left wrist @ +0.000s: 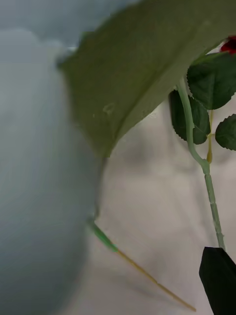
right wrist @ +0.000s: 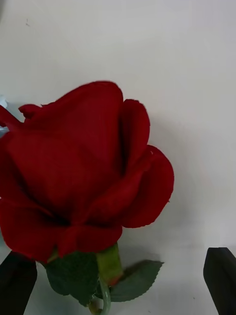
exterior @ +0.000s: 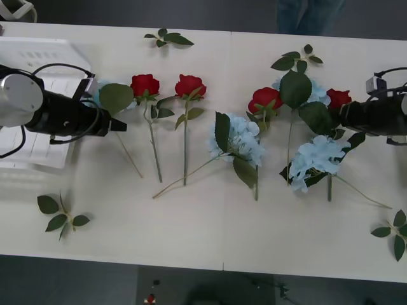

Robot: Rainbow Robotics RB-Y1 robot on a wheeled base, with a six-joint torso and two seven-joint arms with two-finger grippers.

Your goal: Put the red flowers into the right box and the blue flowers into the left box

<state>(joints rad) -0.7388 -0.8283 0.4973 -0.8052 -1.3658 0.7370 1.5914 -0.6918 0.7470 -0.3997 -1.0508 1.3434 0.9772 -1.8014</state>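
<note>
In the front view, the left gripper (exterior: 121,124) reaches in from the left beside the shallow white slotted plastic left box (exterior: 38,47), its tip at a pale-blue fluffy flower with a large dark-green leaf (exterior: 114,96); whether its fingers are parted or closed I cannot tell. The right gripper (exterior: 341,115) sits at the far right against a small deep-red rose (exterior: 338,98). On the white table (exterior: 210,222) three more red roses (exterior: 145,84) and several blue flower clusters (exterior: 238,138) lie spread out, so most of the sorting looks undone; the left box appears to hold nothing yet. In the right wrist view, the black fingers (right wrist: 220,275) stand spread at both corners, the red bloom (right wrist: 78,167) and its green stem between them, not yet pinched. In the left wrist view, one black finger (left wrist: 219,275) shows beside a thin stem, with the big leaf (left wrist: 142,64) close against the lens.
</note>
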